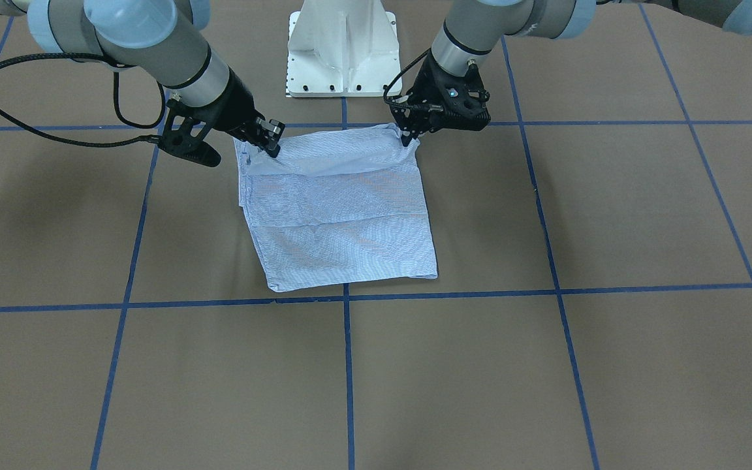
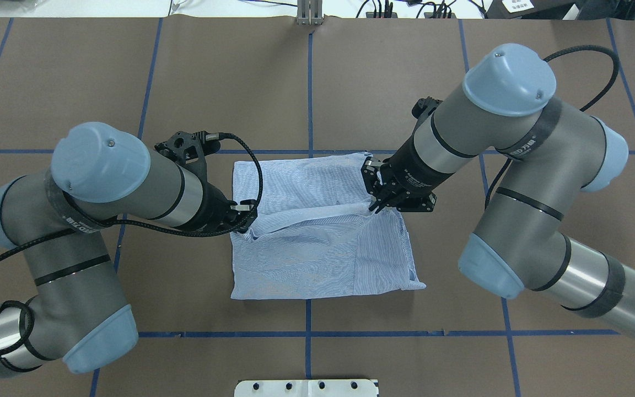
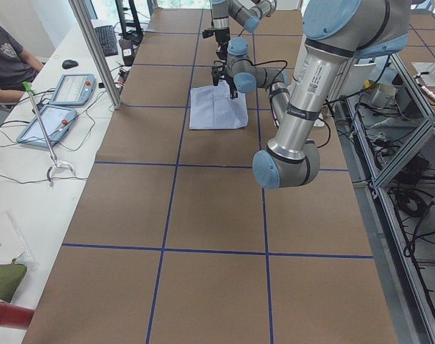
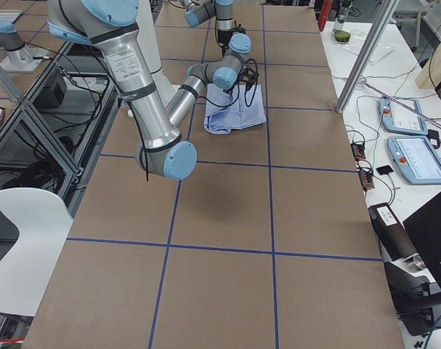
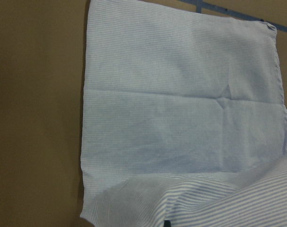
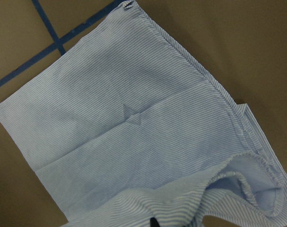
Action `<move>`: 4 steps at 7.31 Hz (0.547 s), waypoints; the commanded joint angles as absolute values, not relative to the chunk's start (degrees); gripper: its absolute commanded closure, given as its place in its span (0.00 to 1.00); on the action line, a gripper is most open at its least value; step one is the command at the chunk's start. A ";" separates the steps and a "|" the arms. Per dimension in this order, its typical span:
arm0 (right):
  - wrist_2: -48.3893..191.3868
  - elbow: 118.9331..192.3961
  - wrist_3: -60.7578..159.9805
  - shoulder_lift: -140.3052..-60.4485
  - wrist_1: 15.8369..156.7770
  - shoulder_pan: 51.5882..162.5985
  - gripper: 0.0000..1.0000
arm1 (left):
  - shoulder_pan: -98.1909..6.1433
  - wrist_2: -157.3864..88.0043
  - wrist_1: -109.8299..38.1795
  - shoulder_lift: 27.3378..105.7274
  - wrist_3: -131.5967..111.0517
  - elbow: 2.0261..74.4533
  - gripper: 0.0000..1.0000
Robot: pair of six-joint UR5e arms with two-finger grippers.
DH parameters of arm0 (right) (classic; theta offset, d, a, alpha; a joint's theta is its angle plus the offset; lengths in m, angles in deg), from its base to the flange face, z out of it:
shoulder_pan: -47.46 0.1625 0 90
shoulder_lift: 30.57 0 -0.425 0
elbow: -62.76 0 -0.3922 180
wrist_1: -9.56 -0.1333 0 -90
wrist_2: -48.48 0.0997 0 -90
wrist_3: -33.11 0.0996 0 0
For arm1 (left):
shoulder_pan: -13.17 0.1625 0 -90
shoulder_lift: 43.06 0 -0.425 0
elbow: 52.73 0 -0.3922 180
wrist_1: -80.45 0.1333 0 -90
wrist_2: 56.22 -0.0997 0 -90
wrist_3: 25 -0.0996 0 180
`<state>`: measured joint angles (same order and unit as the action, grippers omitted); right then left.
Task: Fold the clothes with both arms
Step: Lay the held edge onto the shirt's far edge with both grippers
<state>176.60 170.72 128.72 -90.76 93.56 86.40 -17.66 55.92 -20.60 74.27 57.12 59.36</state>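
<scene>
Overhead exterior view puts the light blue-and-white fine-striped shirt (image 2: 317, 259) near the middle of the brown paper-covered table (image 2: 185, 82), folded into a rough rectangle across one blue tape line (image 2: 309, 317) and just out from my white pedestal base (image 1: 343, 49).

My left black two-finger gripper (image 2: 246, 218) is pressed together on the cloth at the shirt's left side edge. My right black two-finger gripper (image 2: 375, 205) pinches the opposite side edge. Both bite about level with each other, and the band of fabric between them stands raised in a soft ridge above the flat layer beneath.

From across the table, my fingertips sit partway along the two side edges, and the far part of the shirt lies flat with creases across it. Each wrist camera shows striped cloth drawn up close at the bottom of its picture, over the smooth panel on the table.
</scene>
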 commanded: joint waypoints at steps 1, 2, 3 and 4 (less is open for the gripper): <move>175.13 165.61 128.04 -87.53 93.50 86.92 1.00 | -19.17 55.92 -26.74 74.36 57.09 53.82 1.00; 174.95 162.72 126.55 -86.22 93.41 87.79 1.00 | -19.95 55.92 -28.69 74.36 57.09 52.05 1.00; 174.95 160.08 125.41 -84.90 93.32 89.20 1.00 | -20.57 55.92 -30.62 74.53 56.91 50.47 1.00; 174.95 157.53 124.96 -83.58 93.23 89.47 1.00 | -21.01 55.92 -31.86 75.23 56.91 48.97 1.00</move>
<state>175.02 160.94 125.92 -85.32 93.34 88.65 -20.32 55.92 -29.81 74.63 56.97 51.06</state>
